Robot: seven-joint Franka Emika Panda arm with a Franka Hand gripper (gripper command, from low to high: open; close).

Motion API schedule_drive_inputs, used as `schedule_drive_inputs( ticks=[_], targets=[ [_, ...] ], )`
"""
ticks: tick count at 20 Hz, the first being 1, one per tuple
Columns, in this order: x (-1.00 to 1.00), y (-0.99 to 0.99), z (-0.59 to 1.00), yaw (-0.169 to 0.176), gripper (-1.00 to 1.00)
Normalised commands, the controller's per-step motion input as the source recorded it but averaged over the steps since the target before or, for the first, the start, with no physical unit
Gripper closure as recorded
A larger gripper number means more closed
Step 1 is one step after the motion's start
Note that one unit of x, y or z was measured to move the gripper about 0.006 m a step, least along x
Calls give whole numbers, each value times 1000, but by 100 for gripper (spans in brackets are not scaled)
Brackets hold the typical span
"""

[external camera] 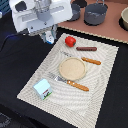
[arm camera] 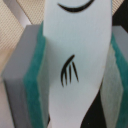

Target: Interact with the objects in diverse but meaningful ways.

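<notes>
In the wrist view a little white bottle-like piece (arm camera: pixel 75 45) with black marks fills the frame. It is clamped between the green pads (arm camera: pixel 34 75) of my gripper (arm camera: pixel 75 70). In the exterior view my gripper (external camera: pixel 49 39) hangs over the far corner of the beige placemat (external camera: pixel 100 85), on the exterior view's left. A round red tomato (external camera: pixel 70 41) lies just to its right, and a dark brown sausage (external camera: pixel 86 49) lies beyond that. The pale-blue-and-white milk carton (external camera: pixel 43 89) stands near the mat's front left corner.
A tan round plate (external camera: pixel 72 68) sits mid-mat. An orange-handled fork (external camera: pixel 71 83) lies in front of it and an orange-handled knife (external camera: pixel 91 61) behind it. Dark pots (external camera: pixel 95 14) and a bowl (external camera: pixel 124 19) stand on a brown board at the back.
</notes>
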Motion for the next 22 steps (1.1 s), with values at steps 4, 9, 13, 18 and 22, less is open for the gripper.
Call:
schedule_drive_inputs(
  ticks=[4,9,13,18,22],
  targets=[
    [756,-151,401,-97,100],
    [770,-169,314,-86,100],
    [778,-201,386,-91,100],
    [804,-172,374,-76,100],
    [791,-284,-14,-98,100]
  ],
)
